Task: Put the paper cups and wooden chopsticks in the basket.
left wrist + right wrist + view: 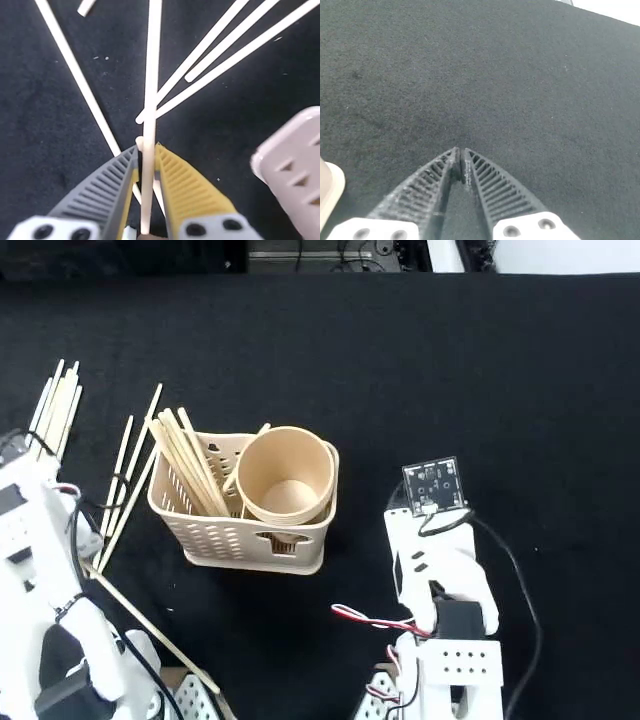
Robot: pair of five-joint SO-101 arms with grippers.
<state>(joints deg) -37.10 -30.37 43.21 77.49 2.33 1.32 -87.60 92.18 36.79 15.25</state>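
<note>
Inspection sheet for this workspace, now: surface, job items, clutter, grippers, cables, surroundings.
Surface: black cloth covers the table.
Job's things: basket holds a paper cup and standing chopsticks; loose chopsticks lie on the cloth beside it.
Clutter: nothing seen.
Grippers: left gripper shut on one chopstick; right gripper shut, empty, over bare cloth.
Cables: red-and-white wire and black cable on the right arm.
Surroundings: dark equipment beyond the far edge.
</note>
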